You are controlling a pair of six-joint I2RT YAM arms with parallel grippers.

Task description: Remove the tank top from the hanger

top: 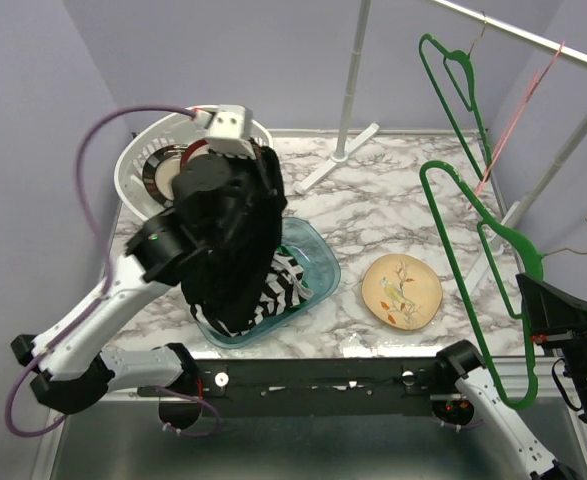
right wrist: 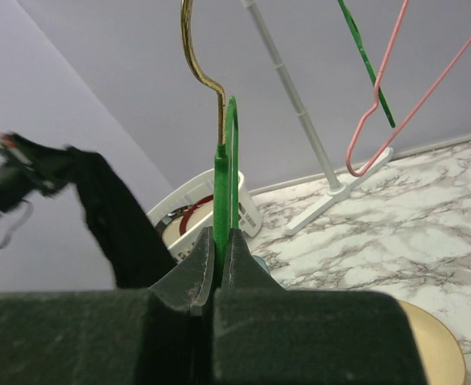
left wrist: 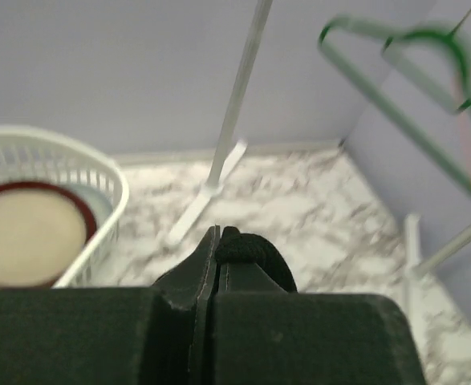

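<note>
The black tank top (top: 228, 240) hangs from my left gripper (top: 265, 160), which is raised above the teal bin and shut on a strap. In the left wrist view the jaws (left wrist: 217, 241) pinch the black strap (left wrist: 255, 249). The cloth also shows in the right wrist view (right wrist: 115, 216), apart from the hanger. My right gripper (top: 530, 288) at the right edge is shut on the green hanger (top: 463, 250), which is bare. In the right wrist view the green hanger (right wrist: 223, 160) stands between the closed jaws (right wrist: 223, 241).
A teal bin (top: 318, 258) holds a black-and-white zigzag cloth (top: 288, 285). A white basket (top: 133, 165) with plates stands back left. A painted plate (top: 401, 290) lies mid-right. The rack pole (top: 353, 70) carries another green hanger (top: 453, 70) and a pink hanger (top: 518, 120).
</note>
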